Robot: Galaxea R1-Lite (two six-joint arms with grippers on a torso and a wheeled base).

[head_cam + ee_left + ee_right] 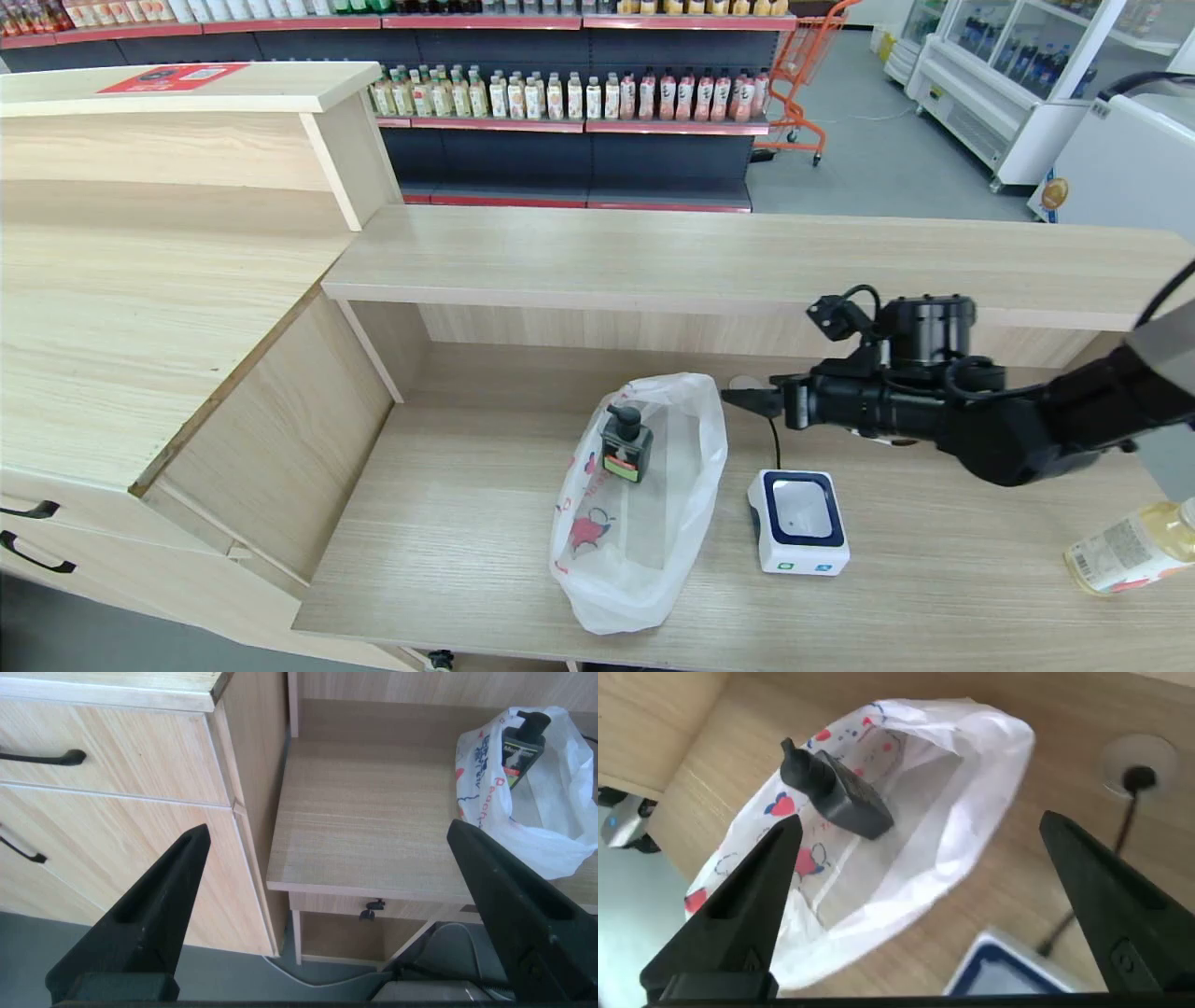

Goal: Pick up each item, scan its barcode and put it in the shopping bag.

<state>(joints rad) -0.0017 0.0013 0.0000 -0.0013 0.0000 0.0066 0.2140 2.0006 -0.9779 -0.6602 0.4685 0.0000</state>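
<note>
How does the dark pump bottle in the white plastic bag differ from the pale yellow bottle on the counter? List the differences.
Look: the dark pump bottle is blackish with a pump head; the pale yellow bottle is clear and yellowish.
Pose: the pump bottle stands upright; so does the yellow bottle.
Place: the pump bottle is in the white plastic bag; the yellow bottle on the bare wooden counter.
Both carry labels.

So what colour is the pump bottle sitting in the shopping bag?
The pump bottle is dark grey-black, with a green and red label; the head view shows it best.
</note>
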